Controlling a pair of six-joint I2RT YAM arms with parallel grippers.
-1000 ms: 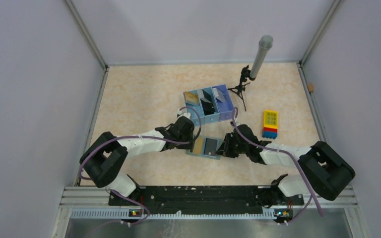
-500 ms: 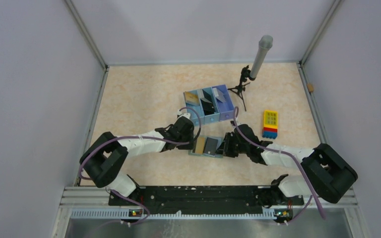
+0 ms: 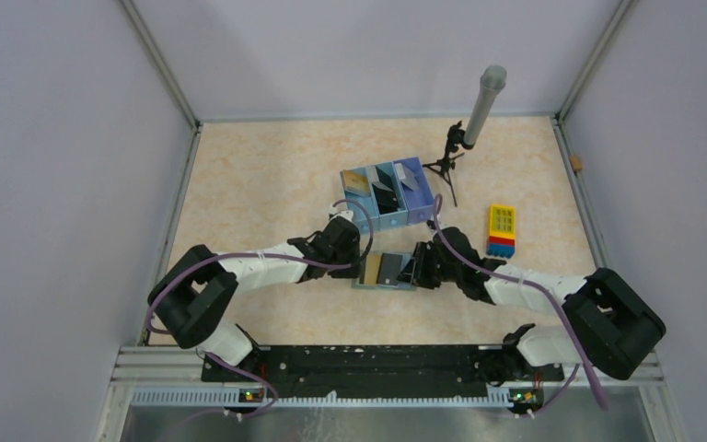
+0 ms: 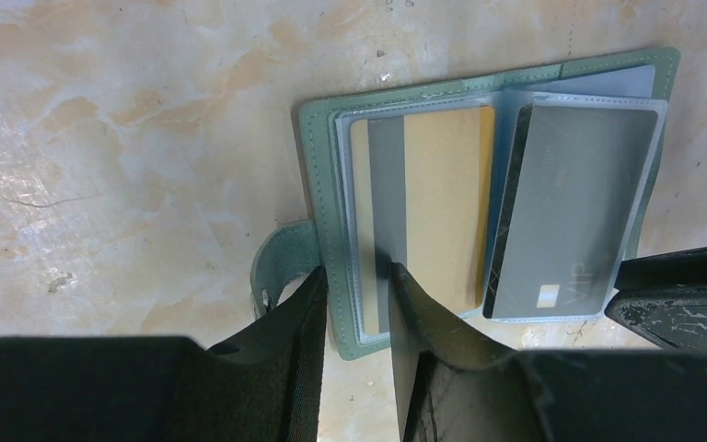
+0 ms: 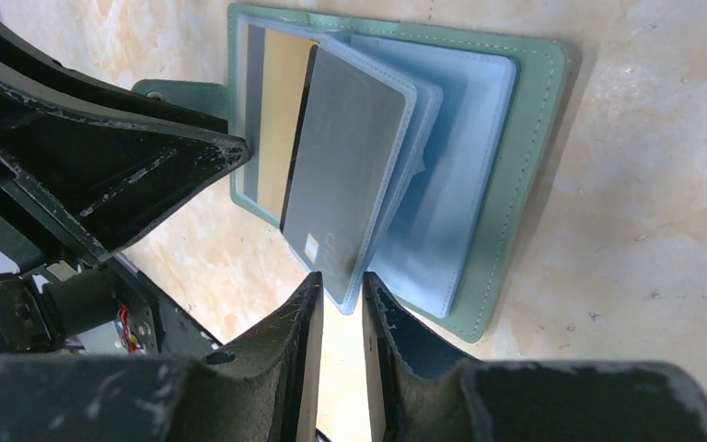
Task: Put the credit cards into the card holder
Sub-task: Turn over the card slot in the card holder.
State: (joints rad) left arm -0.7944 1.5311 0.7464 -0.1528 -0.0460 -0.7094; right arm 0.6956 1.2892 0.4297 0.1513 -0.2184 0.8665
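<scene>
The card holder [image 3: 385, 270] lies open on the table, grey-green outside [image 4: 318, 184] and light blue inside [image 5: 465, 157]. A gold card [image 4: 446, 203] sits in its left sleeve. A grey card [image 4: 571, 203] fills a clear sleeve that stands raised off the middle [image 5: 345, 166]. My left gripper [image 4: 354, 281] straddles the holder's left edge beside the strap, with its jaws part open around that edge. At the holder's other side, my right gripper [image 5: 341, 285] stands slightly open. The raised sleeve's corner sits loose at its tips.
A blue three-compartment tray [image 3: 396, 221] with cards in it stands just behind the holder. A yellow toy block stack [image 3: 502, 228] lies to the right, and a microphone on a small tripod [image 3: 465, 138] stands behind it. Grey walls enclose the table.
My right gripper's jaws have parted a little, letting go of the grey card's sleeve. My left gripper has closed slightly around the holder's edge. The holder has shifted a little to the right.
</scene>
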